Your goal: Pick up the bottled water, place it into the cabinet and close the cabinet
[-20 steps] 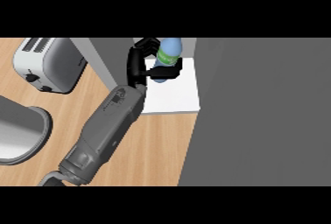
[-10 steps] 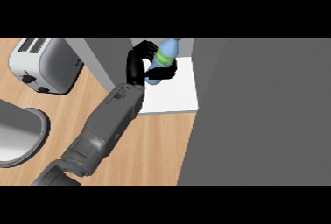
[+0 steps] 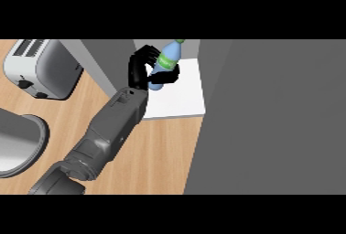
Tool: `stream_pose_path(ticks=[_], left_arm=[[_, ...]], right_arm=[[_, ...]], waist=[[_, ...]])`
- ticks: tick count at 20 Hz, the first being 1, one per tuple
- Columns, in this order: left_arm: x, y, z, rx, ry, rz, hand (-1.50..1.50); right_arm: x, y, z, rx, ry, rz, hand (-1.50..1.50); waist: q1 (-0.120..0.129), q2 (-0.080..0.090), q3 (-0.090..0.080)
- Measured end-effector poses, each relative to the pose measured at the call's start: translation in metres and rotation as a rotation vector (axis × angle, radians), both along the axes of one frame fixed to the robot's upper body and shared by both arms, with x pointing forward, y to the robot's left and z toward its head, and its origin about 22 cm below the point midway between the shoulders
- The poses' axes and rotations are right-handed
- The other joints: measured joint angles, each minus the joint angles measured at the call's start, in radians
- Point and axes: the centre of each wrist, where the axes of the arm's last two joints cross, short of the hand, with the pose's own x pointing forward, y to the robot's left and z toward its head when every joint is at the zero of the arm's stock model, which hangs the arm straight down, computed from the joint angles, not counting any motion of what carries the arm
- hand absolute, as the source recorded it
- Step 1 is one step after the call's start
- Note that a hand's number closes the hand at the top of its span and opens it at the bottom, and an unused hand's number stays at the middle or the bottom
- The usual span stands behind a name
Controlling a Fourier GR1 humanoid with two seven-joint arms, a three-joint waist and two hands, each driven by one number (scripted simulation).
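Observation:
The bottled water (image 3: 167, 56) is pale blue with a green label and leans with its cap toward the upper right. My left hand (image 3: 139, 71) is shut on it, fingers curled over its far side and thumb under its lower end. Hand and bottle hang over the back left part of the cabinet's white shelf (image 3: 182, 93). The cabinet's grey door (image 3: 270, 119) stands open and fills the right side of the view. My right hand does not show.
A silver toaster (image 3: 40, 68) sits on the wooden counter (image 3: 162, 155) at the upper left. A large grey round vessel (image 3: 17, 141) lies at the left edge. The cabinet's grey side wall (image 3: 105, 61) rises just left of my hand.
The bottle has tipped further and shows more of its length above the hand. The forearm's lower end has swung left. The toaster has drifted slightly left in the view.

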Motion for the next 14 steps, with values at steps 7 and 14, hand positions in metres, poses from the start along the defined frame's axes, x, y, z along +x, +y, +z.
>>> stream_pose_path(ticks=[7,14], left_arm=[[-0.003,0.006,-0.012,0.126,0.023,0.04,-1.5],[-0.005,0.009,-0.019,0.201,0.036,0.083,-1.5]], right_arm=[[0.0,0.0,0.0,0.001,-0.011,0.005,-1.5],[-0.001,0.0,-0.001,0.001,-0.011,0.01,-1.5]], waist=[[-0.009,0.005,0.0],[-0.016,0.007,-0.001]])
